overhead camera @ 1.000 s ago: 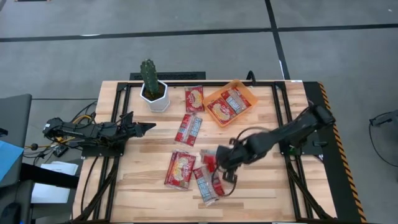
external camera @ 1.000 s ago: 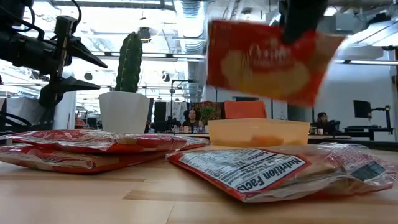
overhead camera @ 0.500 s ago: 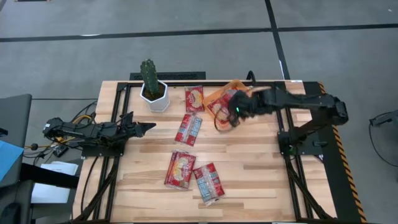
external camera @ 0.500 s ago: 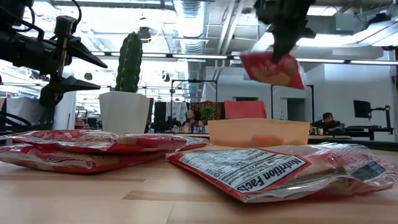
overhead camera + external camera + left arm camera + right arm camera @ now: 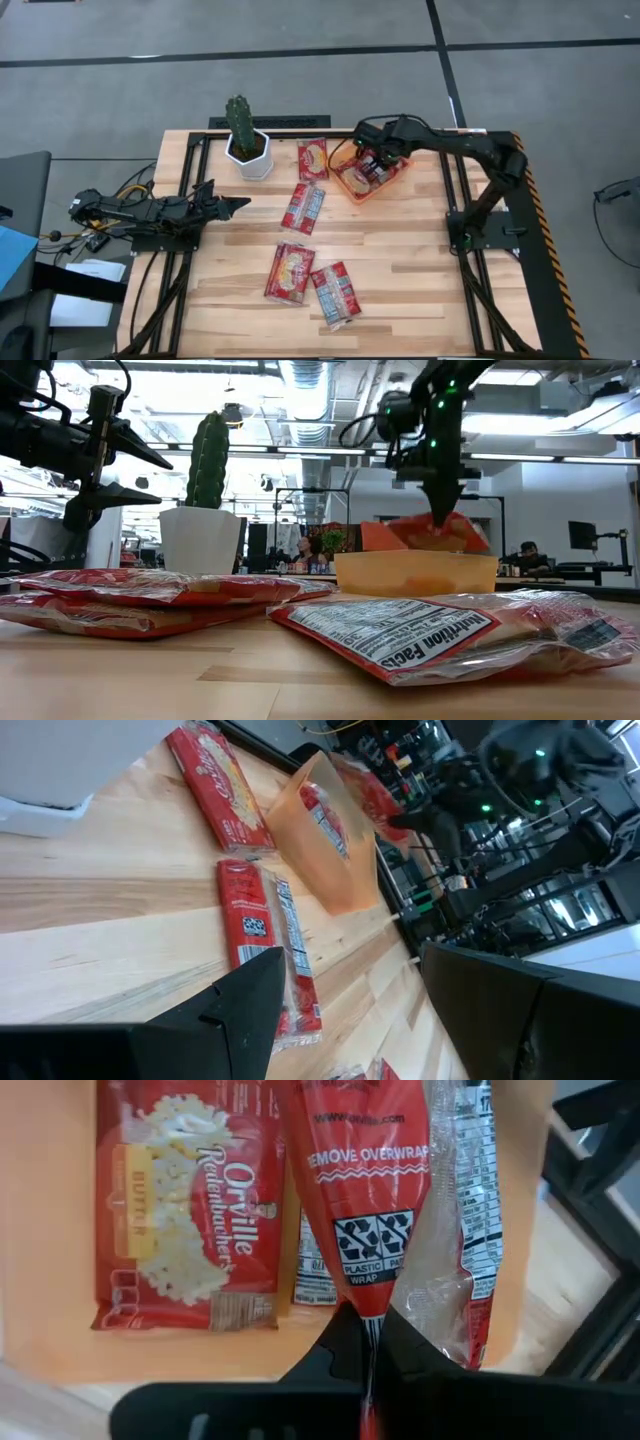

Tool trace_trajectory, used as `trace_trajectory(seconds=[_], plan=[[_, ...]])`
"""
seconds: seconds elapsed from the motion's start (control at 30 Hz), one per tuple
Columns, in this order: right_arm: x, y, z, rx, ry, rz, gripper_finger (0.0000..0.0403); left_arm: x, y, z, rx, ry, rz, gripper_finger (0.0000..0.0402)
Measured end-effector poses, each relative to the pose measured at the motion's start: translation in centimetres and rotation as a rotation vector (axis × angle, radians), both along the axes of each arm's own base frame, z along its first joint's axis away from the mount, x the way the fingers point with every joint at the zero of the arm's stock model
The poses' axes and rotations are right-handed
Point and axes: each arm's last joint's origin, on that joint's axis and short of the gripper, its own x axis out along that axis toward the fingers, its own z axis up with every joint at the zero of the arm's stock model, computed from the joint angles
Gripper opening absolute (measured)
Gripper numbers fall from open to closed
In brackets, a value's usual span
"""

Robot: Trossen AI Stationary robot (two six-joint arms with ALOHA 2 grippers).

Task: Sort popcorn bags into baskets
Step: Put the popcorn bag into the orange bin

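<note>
Wooden slat worktop (image 5: 400, 270), pale grain, edged by black framing.

Your near edge, high view: three flat glossy red packets, two stacked with a cream panel (image 5: 289, 271) on top, one beside them with pale bands (image 5: 333, 293). In the low view the banded one lies printed side up, crinkled film, its far end cut off by the frame.

Mid worktop: a fourth packet (image 5: 304, 207), banded, lying at a slant. Your left pincer (image 5: 238, 204) rests at the left side, fingers parted, holding nothing.

Far side: a fifth packet (image 5: 313, 158) with a cream panel, beside a white pot with a green ribbed cactus (image 5: 243, 138).

Far right: shallow orange tray (image 5: 337, 160), smooth plastic, squarish. Your right pincer (image 5: 372, 166) hangs over it, clamped on the sealed edge of a red packet (image 5: 368, 1190) that droops into the tray. Under it lie a butter-label packet (image 5: 185, 1220) and a banded one (image 5: 474, 1200), the latter mostly hidden.

Beyond the worktop, the room is brightly lit, with desks and people in view.
</note>
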Motion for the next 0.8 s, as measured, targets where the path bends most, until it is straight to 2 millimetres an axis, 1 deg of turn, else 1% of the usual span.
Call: trace_trajectory(seconds=[0.17, 0.37, 0.47, 0.63, 0.7, 0.8], plan=[[0.6, -1.4, -1.6, 0.020, 0.008, 0.014, 0.0007, 0.0, 0.0, 0.0, 0.003, 0.001, 0.000, 0.0225], [0.5, -2.9, -3.4, 0.052, 0.060, -0.022, 0.0040, 0.0, 0.0, 0.0, 0.003, 0.001, 0.000, 0.0225], [0.5, -3.5, -4.1, 0.062, 0.070, -0.028, 0.0047, 0.0, 0.0, 0.0, 0.003, 0.001, 0.001, 0.0225], [0.3, -3.7, -4.0, 0.096, 0.050, -0.032, 0.0059, 0.0, 0.0, 0.0, 0.003, 0.001, 0.001, 0.0225], [0.2, -3.6, -3.7, 0.102, 0.042, -0.030, 0.0073, 0.0, 0.0, 0.0, 0.003, 0.001, 0.001, 0.0225], [-0.2, -3.5, -3.3, 0.108, 0.051, -0.030, 0.0106, 0.0, 0.0, 0.0, 0.003, 0.002, 0.002, 0.0225]])
